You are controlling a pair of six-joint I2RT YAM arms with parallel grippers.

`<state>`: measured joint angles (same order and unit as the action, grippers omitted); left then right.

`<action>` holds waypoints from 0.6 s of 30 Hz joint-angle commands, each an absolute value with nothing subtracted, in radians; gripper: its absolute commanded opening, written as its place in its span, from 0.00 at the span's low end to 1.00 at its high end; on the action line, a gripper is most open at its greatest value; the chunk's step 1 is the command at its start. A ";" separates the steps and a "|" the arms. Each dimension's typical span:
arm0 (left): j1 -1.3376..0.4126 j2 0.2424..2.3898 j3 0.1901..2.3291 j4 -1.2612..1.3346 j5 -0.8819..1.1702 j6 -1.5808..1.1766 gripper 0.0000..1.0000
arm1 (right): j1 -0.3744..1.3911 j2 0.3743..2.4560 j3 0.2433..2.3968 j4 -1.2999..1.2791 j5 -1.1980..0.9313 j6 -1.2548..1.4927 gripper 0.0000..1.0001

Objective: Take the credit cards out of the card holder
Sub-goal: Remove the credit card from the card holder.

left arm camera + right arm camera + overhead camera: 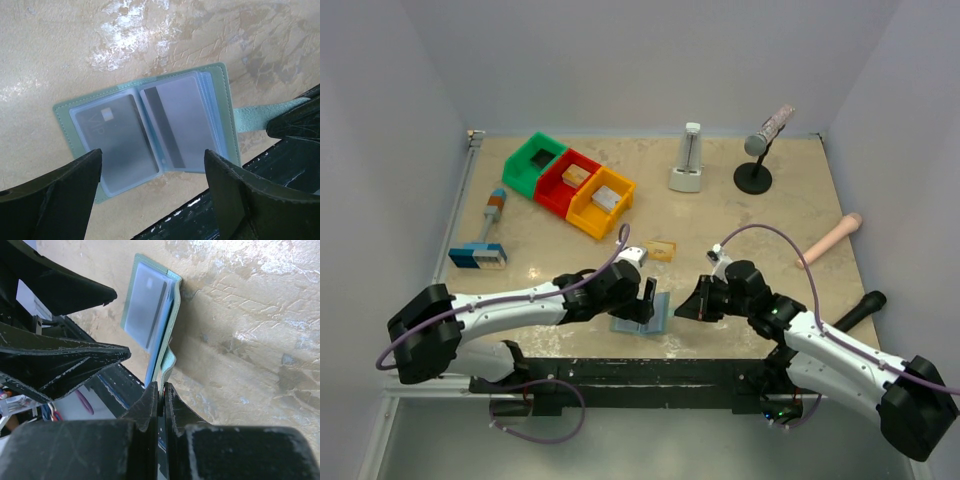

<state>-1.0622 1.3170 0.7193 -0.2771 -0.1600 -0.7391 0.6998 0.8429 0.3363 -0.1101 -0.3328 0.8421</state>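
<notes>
A: Where's the card holder (150,125)?
B: Open, its right side held up off the desk (60,40), low in the middle of the overhead view, right under the left pincer (152,160). From that wrist it fills the centre of the frame, with its lower edge reaching between the two fingers
A: Which way do the cards run?
B: Their long sides go top to bottom of the frame, drifting right towards the bottom, same as the fold. A grey card (112,145) sits in the left sleeve and a striped card (182,125) in the right. The pincer's gap spans across them, left to right
A: How wide?
B: Spread wide, holding nothing, touching nothing I can see
A: The other arm?
B: The right pincer (161,390) is closed tight on the tab (168,360) at the holder's right side; it looks to be holding the holder up. A gold card (661,250) lies loose on the desk just above the holder in the overhead view
A: So the left one is nearer the cards?
B: Yes, I'd say it only has to drop and close on a card's lower end
</notes>
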 commanded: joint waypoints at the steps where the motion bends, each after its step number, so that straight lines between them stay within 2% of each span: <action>1: -1.075 1.325 0.787 -0.268 -0.163 -0.718 0.87 | 0.704 0.833 0.365 -0.101 -0.350 0.847 0.00; 18: -1.094 1.399 0.827 -0.268 -0.170 -0.710 0.87 | 0.722 0.811 0.405 -0.109 -0.368 0.854 0.00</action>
<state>-1.0874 1.3853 0.7822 -0.2787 -0.1612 -0.7361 0.7128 0.8295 0.3500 -0.1146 -0.3424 0.8459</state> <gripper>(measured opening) 0.869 0.034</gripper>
